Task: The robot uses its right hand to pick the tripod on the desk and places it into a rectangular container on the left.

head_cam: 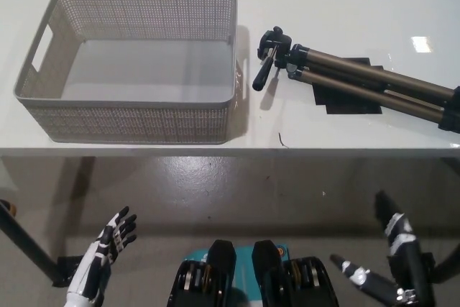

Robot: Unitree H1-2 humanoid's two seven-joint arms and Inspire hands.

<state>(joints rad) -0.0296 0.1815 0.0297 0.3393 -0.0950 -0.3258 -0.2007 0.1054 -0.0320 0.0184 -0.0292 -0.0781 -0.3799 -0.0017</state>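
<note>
Bronze-legged tripod (359, 77) with black head, folded, lying on desk (345, 5) right of empty mesh bin (136, 124); both hands (108, 246) (392, 264) low, fingers spread, holding nothing.

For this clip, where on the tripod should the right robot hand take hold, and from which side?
Probably the folded legs of the tripod, gripped from above across their width. They lie flat and bundled on the desk; the head's levers look awkward. The right robot hand is open.

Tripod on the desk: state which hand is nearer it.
Right. The right hand hangs open below the tripod; the left hand, also open, sits far across at lower left.
</note>
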